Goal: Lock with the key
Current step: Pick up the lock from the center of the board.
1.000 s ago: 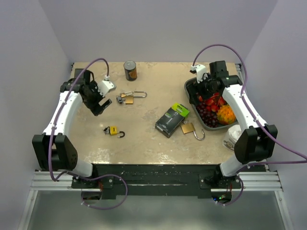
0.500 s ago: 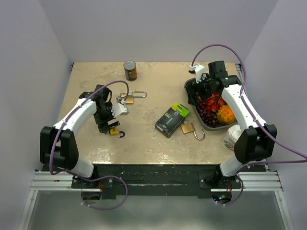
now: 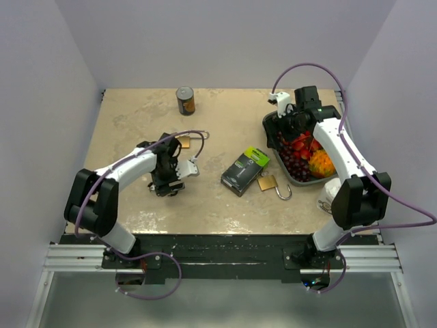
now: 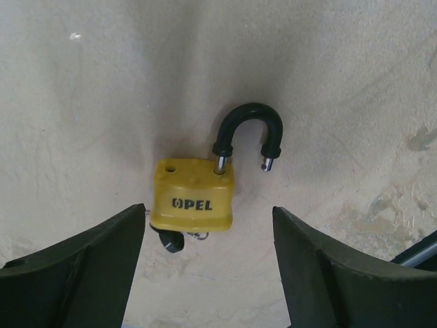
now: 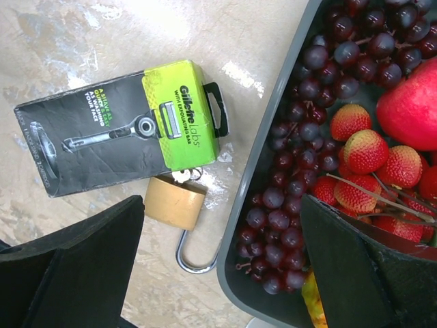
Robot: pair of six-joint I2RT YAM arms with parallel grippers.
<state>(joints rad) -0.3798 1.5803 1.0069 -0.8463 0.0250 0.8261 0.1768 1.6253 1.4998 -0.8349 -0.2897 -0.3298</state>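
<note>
A yellow OPEL padlock (image 4: 194,195) lies flat on the table in the left wrist view. Its black shackle (image 4: 249,130) is sprung open, one leg out of the body. A black-headed key (image 4: 171,240) sticks out of the lock's bottom. My left gripper (image 4: 208,273) is open and hovers just above the lock, one finger on each side, touching nothing. In the top view the left gripper (image 3: 169,183) hides this lock. My right gripper (image 5: 218,273) is open and empty above the tray's edge; it also shows in the top view (image 3: 292,126).
A brass padlock (image 5: 174,201) with an open shackle lies beside a Gillette box (image 5: 123,126) and the grey fruit tray (image 5: 233,226). Another brass padlock with keys (image 3: 183,140) lies behind the left gripper. A can (image 3: 185,100) stands at the back.
My left arm has swung from the far left toward the middle and come down over the yellow padlock. The right arm has hardly moved.
</note>
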